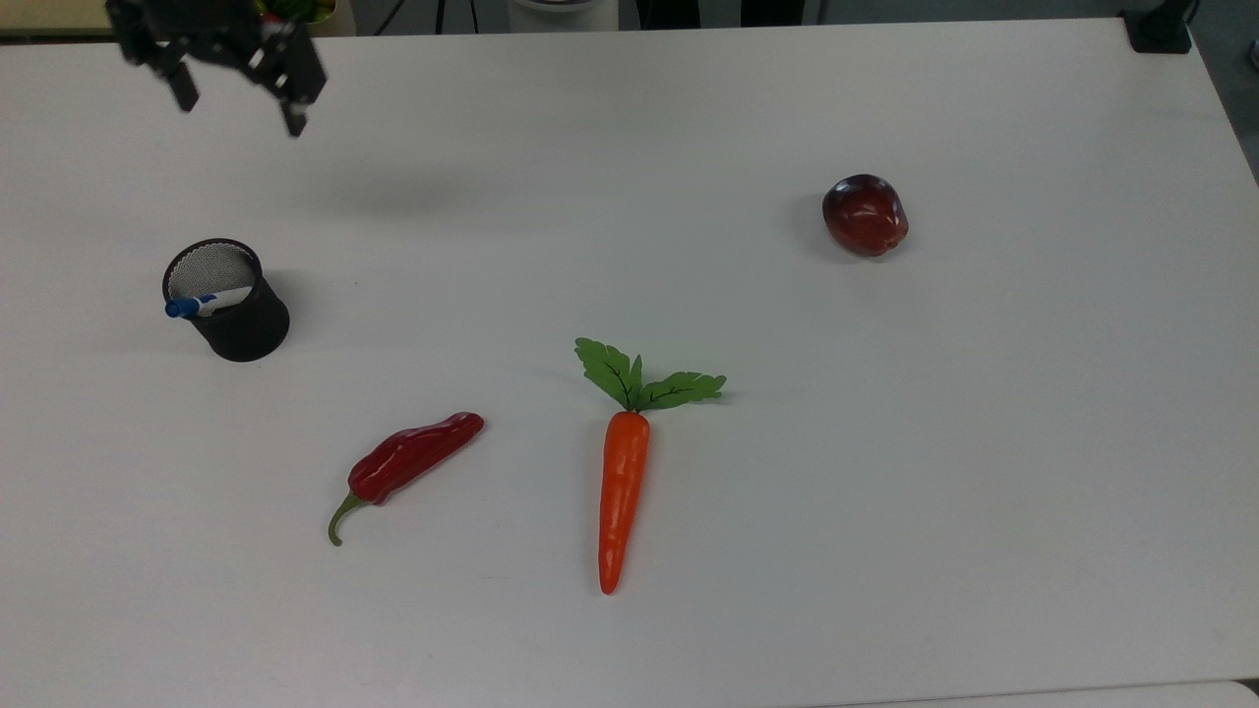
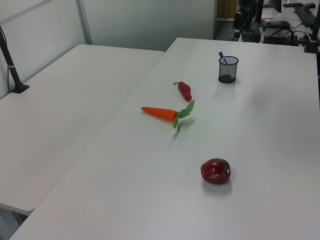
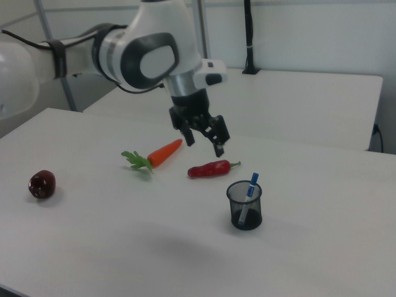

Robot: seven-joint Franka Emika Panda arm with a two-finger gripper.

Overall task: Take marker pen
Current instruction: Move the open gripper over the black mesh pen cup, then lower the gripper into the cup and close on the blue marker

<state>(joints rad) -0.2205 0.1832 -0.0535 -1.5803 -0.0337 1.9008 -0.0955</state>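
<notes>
Top view: the gripper (image 1: 239, 110) hangs near the counter's (image 1: 689, 147) far edge at the top view's upper left, fingers spread apart and holding nothing. The marker pen (image 1: 205, 303) stands slanted inside a black mesh cup (image 1: 231, 313), blue cap over the rim. Bare white surface separates gripper and cup. A glossy red chili (image 1: 408, 462) and a smooth orange carrot (image 1: 623, 487) lie nearer the front edge; a dark red apple (image 1: 865, 214) sits well apart at the top view's right.

Left view: the cup (image 2: 228, 69) with the pen (image 2: 222, 57) stands near the far end; wide flat surface surrounds it.

Right view: the gripper (image 3: 203, 143) hovers above the chili (image 3: 211, 169), up and to the right view's left of the cup (image 3: 245, 205). The pen (image 3: 250, 193) leans on the rim.
</notes>
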